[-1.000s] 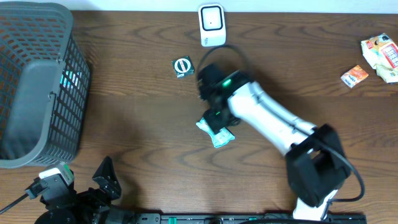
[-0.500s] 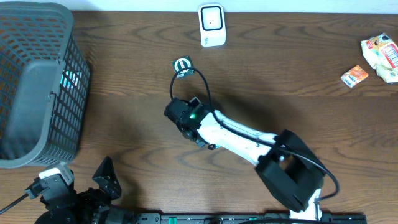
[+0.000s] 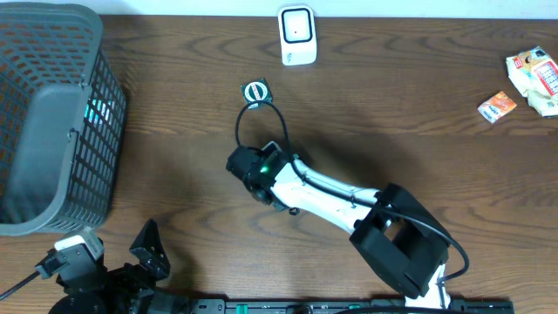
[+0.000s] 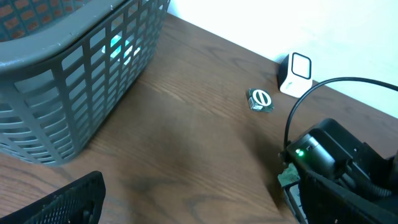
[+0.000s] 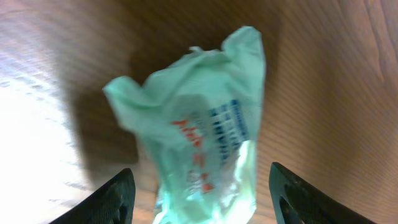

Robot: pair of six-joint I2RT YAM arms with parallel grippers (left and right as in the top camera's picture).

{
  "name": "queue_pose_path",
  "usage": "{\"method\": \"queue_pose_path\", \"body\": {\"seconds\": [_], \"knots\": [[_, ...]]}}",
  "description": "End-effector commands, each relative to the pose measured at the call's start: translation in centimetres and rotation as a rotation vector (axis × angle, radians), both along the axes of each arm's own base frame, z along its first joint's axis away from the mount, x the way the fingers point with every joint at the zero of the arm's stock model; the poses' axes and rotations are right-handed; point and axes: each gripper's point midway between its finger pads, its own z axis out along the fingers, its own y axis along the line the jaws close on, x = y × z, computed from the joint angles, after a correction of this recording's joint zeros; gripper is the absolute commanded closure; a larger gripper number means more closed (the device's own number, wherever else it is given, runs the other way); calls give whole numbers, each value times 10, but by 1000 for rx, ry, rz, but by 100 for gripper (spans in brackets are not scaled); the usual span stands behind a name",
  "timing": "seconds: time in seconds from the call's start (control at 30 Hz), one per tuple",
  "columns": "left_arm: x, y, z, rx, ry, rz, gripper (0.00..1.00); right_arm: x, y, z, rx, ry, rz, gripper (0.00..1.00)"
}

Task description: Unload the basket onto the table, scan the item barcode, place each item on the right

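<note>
A crumpled pale green packet (image 5: 199, 130) with red and blue print sits between my right gripper's (image 5: 202, 190) dark fingers (image 5: 118, 196). It lies on the table and throws a shadow on the wood to its left. From above it is hidden under the right gripper (image 3: 255, 167) at table centre. A green corner of the packet (image 4: 287, 177) peeks out beside the gripper head. The white scanner (image 3: 296, 35) stands at the back edge. My left gripper (image 3: 113, 249) rests open at the front left, holding nothing.
A grey slatted basket (image 3: 52, 122) fills the left side, with something green inside. A small green round-marked item (image 3: 255, 92) lies in front of the scanner. Snack packets (image 3: 532, 78) lie at the far right. The right arm's cable loops above the wrist.
The right arm shifted slightly down and to the left. The green packet, seen lying at the gripper's tip a second ago, has stayed in place and is now hidden from above.
</note>
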Motion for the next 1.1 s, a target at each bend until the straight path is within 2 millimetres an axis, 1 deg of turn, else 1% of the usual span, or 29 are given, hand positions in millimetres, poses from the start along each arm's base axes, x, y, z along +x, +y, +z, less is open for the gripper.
{"method": "queue_pose_path", "body": {"seconds": [0.0, 0.13, 0.27, 0.43, 0.53, 0.57, 0.6, 0.67, 0.73, 0.77, 0.9, 1.0, 1.07], "knots": [[0, 3, -1, 0, 0, 24, 2, 1, 3, 3, -28, -56, 9, 37], [0, 3, -1, 0, 0, 24, 2, 0, 2, 3, -34, -58, 12, 37], [0, 3, -1, 0, 0, 23, 2, -1, 1, -2, -46, -48, 13, 37], [0, 3, -1, 0, 0, 23, 2, -4, -1, -15, -67, -24, 15, 39], [0, 3, -1, 0, 0, 23, 2, -6, -4, -28, -97, -3, 15, 41], [0, 3, -1, 0, 0, 23, 2, -6, -6, -31, -106, 3, 14, 44], [0, 3, -1, 0, 0, 23, 2, -7, -7, -36, -114, 13, 13, 53], [0, 3, -1, 0, 0, 23, 2, -10, -6, -42, -103, 41, 8, 79], [0, 3, -1, 0, 0, 24, 2, -11, -5, -44, -80, 67, -3, 95], [0, 3, -1, 0, 0, 23, 2, -10, -4, -42, -68, 77, -11, 99], [0, 3, -1, 0, 0, 23, 2, 1, -1, -27, 5, 145, -54, 99], [0, 3, -1, 0, 0, 24, 3, 5, 12, -9, 138, 278, -14, 99], [0, 3, -1, 0, 0, 23, 2, 6, 25, 8, 277, 386, 21, 99]]}}
